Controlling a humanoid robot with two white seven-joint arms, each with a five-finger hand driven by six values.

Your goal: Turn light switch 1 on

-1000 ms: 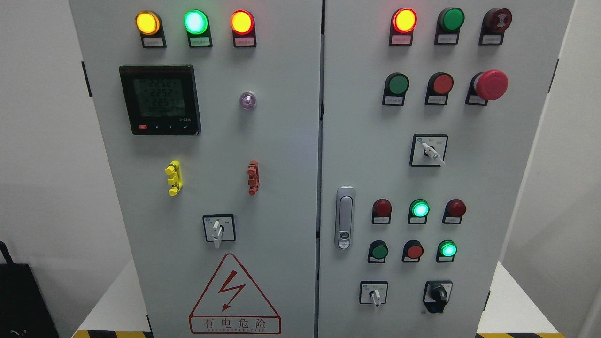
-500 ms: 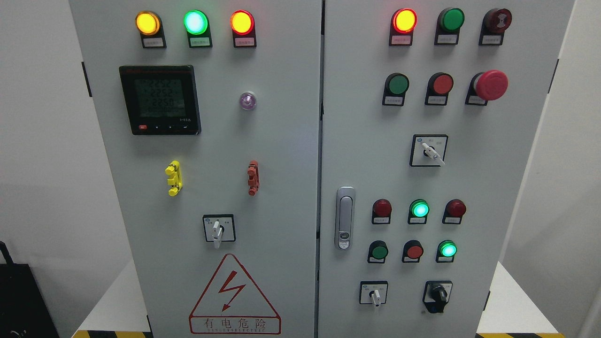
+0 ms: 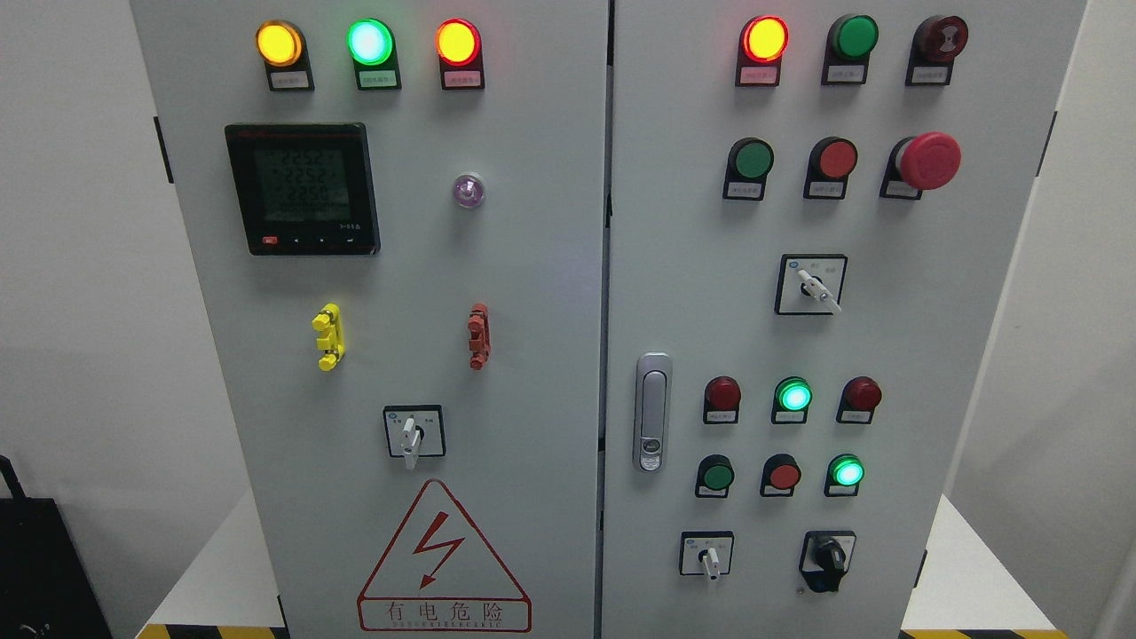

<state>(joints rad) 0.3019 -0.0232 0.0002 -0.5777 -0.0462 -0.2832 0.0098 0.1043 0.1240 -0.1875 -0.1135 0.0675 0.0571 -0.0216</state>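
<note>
Neither of my hands shows, so I cannot tell how my fingers stand. Nearest, low on the pale grey steel cabinet (image 3: 532,355), sits the red lightning warning triangle (image 3: 444,555) on the left door. Just above it is a white-handled rotary switch (image 3: 410,435), handle pointing down. Which switch is number 1 I cannot tell. Higher up, the black digital meter (image 3: 302,188) glows, and yellow, green and red round lamps (image 3: 369,41) shine along the top.

Plain white walls (image 3: 80,293), white platform (image 3: 217,577), hazard-striped edge (image 3: 209,632)
</note>
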